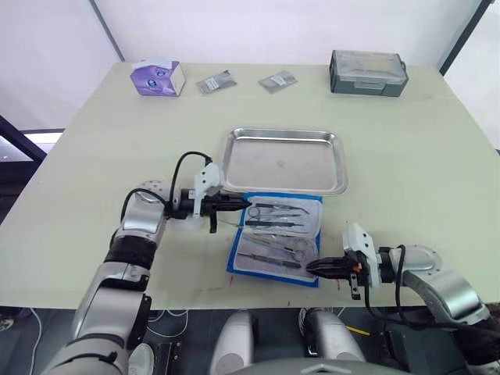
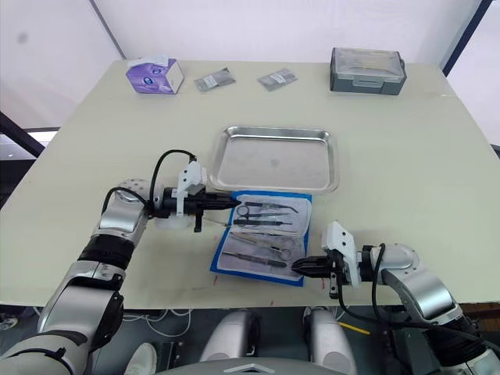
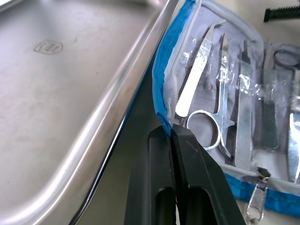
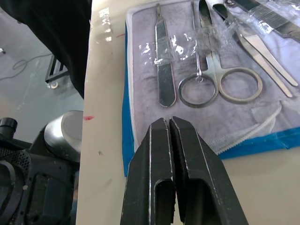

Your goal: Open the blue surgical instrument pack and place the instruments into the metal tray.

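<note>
Partly under clear film, the instruments in the blue surgical instrument pack seem strapped; both grippers' fingers pressed together, the left pinching the pack's blue edge, the right empty, over cream tabletop.

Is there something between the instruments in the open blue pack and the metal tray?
Nothing visible does. The metal tray lies bare, right beside the open blue pack. However, clear plastic strips hold the instruments against the lining.
</note>
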Robot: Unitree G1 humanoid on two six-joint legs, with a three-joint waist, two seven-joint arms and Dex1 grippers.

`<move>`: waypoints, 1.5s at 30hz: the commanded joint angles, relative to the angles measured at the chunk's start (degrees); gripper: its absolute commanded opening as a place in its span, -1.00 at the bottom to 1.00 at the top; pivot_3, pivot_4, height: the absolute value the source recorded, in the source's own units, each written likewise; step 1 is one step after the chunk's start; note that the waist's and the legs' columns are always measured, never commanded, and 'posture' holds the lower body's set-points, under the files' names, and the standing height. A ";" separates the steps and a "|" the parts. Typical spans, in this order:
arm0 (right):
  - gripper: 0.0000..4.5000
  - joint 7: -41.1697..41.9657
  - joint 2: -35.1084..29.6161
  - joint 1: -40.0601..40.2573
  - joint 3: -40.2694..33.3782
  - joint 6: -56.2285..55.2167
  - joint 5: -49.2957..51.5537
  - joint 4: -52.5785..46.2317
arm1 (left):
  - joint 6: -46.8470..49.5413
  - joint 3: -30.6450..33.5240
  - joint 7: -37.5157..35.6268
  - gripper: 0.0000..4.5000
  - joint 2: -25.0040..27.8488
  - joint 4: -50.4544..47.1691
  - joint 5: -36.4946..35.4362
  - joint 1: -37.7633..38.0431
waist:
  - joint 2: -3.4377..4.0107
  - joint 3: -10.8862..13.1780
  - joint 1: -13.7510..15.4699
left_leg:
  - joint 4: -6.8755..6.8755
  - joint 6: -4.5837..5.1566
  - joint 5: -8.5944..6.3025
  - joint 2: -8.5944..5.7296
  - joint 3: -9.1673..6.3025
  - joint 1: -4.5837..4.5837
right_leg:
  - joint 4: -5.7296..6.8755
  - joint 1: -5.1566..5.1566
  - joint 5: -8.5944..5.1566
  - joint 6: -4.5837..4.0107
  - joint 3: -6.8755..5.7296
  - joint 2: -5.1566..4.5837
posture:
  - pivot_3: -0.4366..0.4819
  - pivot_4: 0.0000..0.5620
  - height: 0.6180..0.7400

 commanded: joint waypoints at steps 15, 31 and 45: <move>-0.95 1.75 -0.14 -1.54 -4.08 -2.00 3.21 -2.95 | 6.53 0.95 -1.38 -1.00 1.82 -6.31 -1.81 3.78 | 0.01 0.00 -0.13 | 0.00 0.00 0.00 0.02 0.00 0.03 | 0.03 0.00 0.00 -0.01 0.03 0.02 | -0.05 -0.47 0.86; 0.90 -0.95 2.04 -5.02 -7.18 -7.22 3.00 -2.82 | 10.22 2.56 -0.45 -0.75 1.85 -8.51 -5.07 3.73 | 0.01 0.00 -0.08 | 0.00 0.00 0.00 0.01 0.00 0.02 | 0.04 -0.01 0.00 -0.01 0.03 0.02 | -0.05 -0.47 0.86; 1.00 -0.46 1.96 -4.39 -6.72 -8.59 1.70 -2.27 | 8.82 7.21 -4.96 0.97 7.72 -14.89 -9.78 5.88 | 0.00 0.00 -0.19 | 0.00 0.00 0.00 0.02 0.00 0.02 | 0.05 -0.01 0.00 -0.01 0.03 0.01 | -0.05 -0.47 0.86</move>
